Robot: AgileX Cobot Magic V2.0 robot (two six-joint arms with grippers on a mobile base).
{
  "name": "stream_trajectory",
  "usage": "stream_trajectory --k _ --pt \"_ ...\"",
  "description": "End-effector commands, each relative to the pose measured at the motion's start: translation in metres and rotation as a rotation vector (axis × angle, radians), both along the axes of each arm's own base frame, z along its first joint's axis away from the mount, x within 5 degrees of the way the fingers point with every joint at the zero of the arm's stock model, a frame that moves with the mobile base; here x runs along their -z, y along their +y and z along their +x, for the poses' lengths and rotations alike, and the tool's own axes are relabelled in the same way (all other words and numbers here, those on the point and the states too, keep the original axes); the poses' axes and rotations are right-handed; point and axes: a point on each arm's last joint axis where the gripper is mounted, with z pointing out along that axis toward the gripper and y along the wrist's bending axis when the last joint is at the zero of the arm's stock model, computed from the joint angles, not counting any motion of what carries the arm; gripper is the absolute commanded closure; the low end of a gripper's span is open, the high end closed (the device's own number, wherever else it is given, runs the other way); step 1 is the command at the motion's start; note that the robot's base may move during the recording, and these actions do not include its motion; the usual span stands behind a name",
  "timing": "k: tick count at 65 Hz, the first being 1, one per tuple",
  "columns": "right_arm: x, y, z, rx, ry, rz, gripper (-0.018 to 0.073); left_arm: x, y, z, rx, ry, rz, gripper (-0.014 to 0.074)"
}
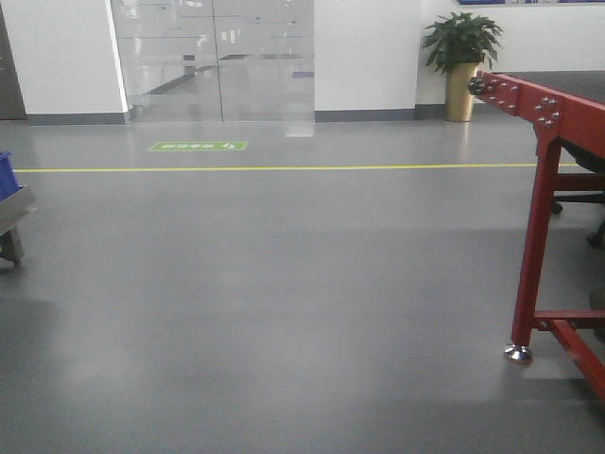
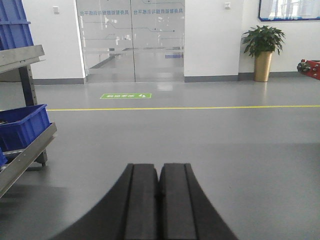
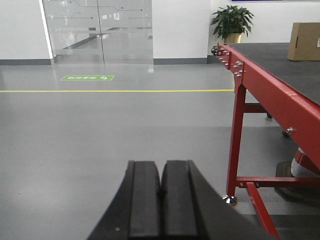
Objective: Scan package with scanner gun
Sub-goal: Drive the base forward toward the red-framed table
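Left claw (image 2: 159,172), right claw (image 3: 162,170) closed above grey floor (image 1: 284,284).

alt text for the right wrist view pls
The closed right hand fills the bottom centre, over grey floor and holding nothing. A red-framed table runs along the right, with a tan box on its far part. Beyond a yellow floor line are glass doors and a potted plant.

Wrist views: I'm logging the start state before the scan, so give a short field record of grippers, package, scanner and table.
left gripper: shut, holding nothing
right gripper: shut, holding nothing
package: tan box resting on the red table, apart from both grippers
scanner gun: not in view
table position: right of the right gripper
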Motion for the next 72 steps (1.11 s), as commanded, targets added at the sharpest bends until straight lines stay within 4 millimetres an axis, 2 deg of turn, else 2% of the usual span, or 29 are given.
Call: stream_trajectory --k 1,72 --pt "-0.0028 -0.0005 -0.0002 0.006 -0.03 -0.009 0.0712 -0.003 -0.0001 -0.0006 0.001 -0.025 -0.01 0.0707" --pt "-0.003 -0.0005 -0.0002 0.007 -0.033 -0.009 0.0712 -0.003 -0.0016 -0.0006 0.028 -0.024 -0.01 0.0707"
